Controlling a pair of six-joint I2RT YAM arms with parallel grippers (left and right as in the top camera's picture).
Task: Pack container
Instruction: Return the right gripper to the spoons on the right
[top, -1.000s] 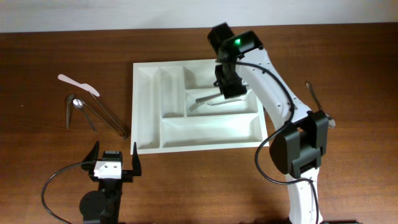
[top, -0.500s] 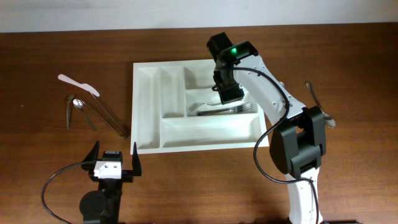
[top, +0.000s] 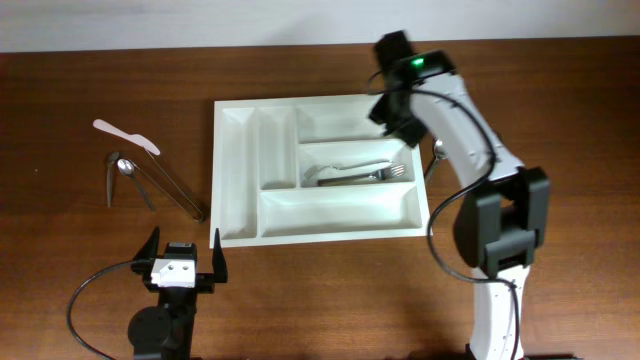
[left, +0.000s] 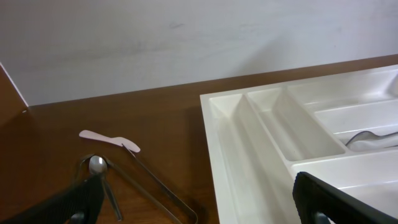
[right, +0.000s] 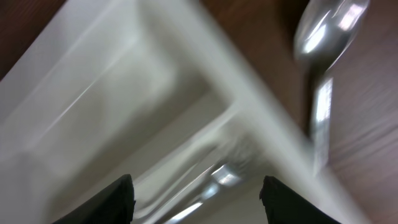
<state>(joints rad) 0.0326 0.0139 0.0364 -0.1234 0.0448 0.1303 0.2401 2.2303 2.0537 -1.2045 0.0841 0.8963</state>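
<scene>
fork (top: 360, 174) lies lengthways in the middle slot of the container (top: 330, 212) cos it fits there, right gripper (right: 198, 194) by the rim open and empty

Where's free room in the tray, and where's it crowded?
Free: both narrow upright compartments at the left of the tray, the top horizontal one, the long bottom one. The middle one holds a fork. Crowded: the table left of the tray with tongs, spoon, plastic knife.
</scene>
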